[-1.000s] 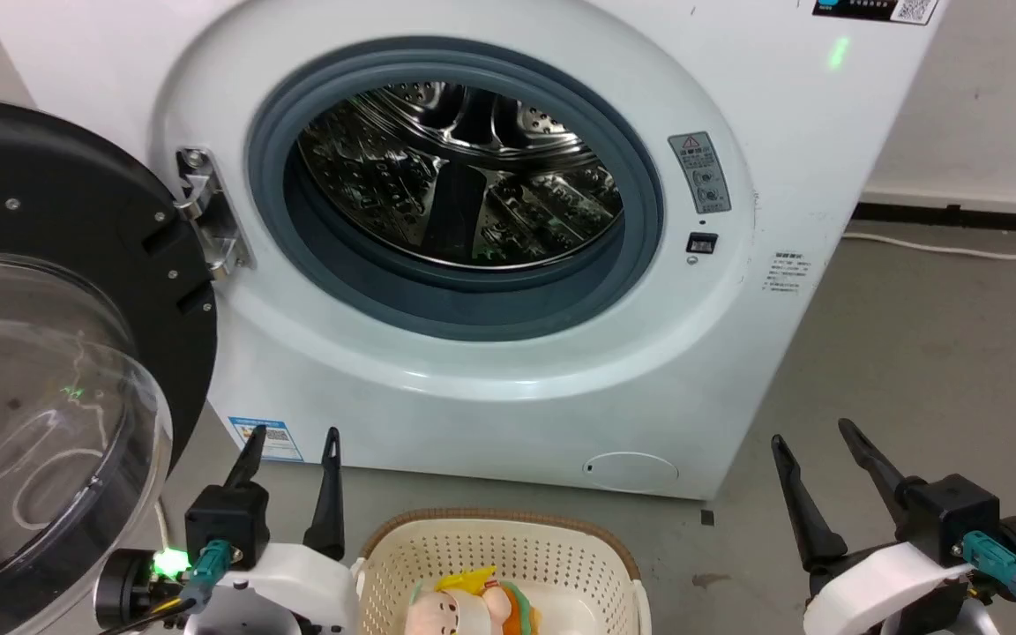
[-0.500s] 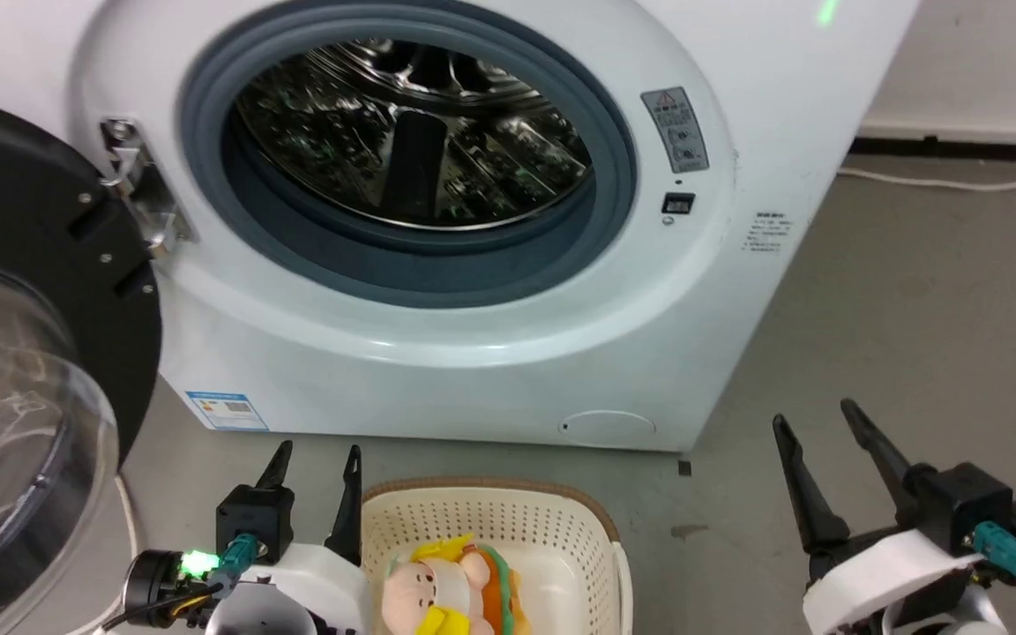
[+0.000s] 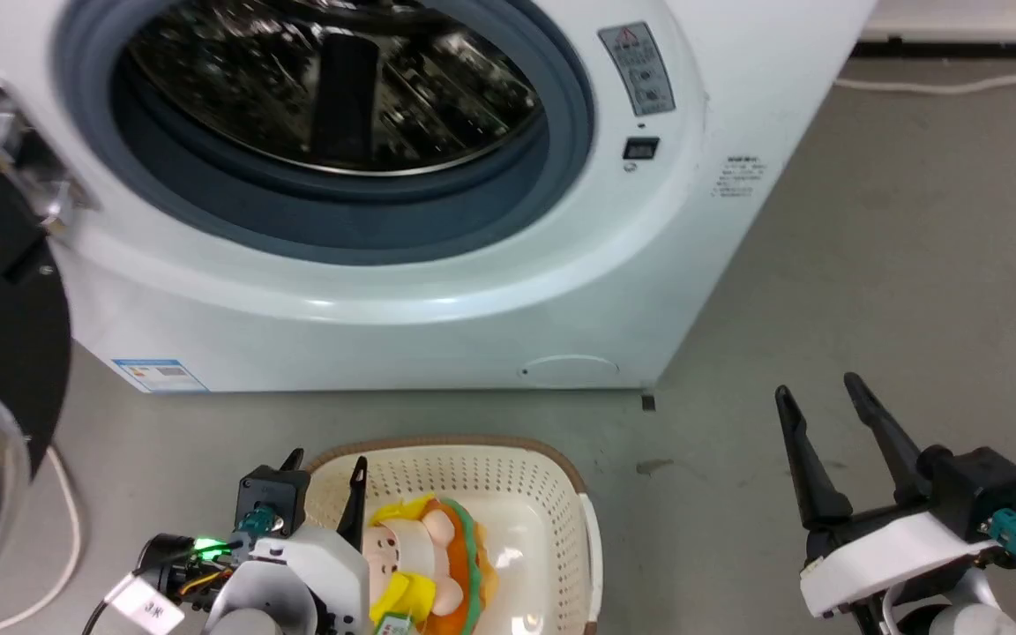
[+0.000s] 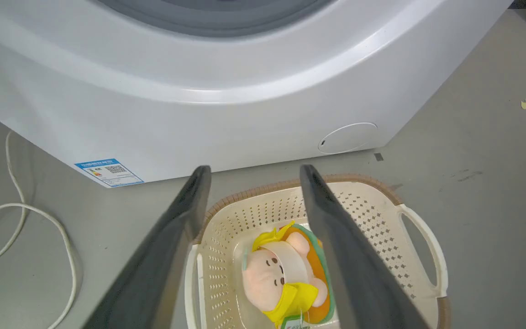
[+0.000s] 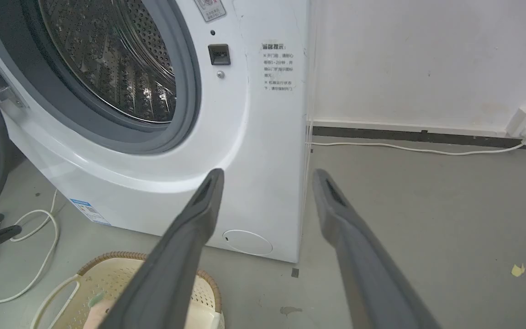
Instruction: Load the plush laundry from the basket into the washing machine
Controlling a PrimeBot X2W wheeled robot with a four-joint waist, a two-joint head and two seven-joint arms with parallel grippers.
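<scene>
Inside the basket (image 4: pixel 363 205), the plush laundry (image 4: pixel 267 278) should handle soft, light and compressible; close the wide-open left gripper (image 4: pixel 255 170) across its burger body.

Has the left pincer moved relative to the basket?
Yes. The left pincer has shifted right against the basket: its inner finger, earlier outside the left rim, now overlaps the interior beside the plush toy.

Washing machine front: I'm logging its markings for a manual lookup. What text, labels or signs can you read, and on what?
"温馨提示": heading of the printed notice on the large white front-loading washing machine; lines beneath too small.
Grey rectangular sticker beside the opening: red warning triangle; pictograms blurred.
Blue-edged paper label, lower front: QR code; text too small.
</scene>
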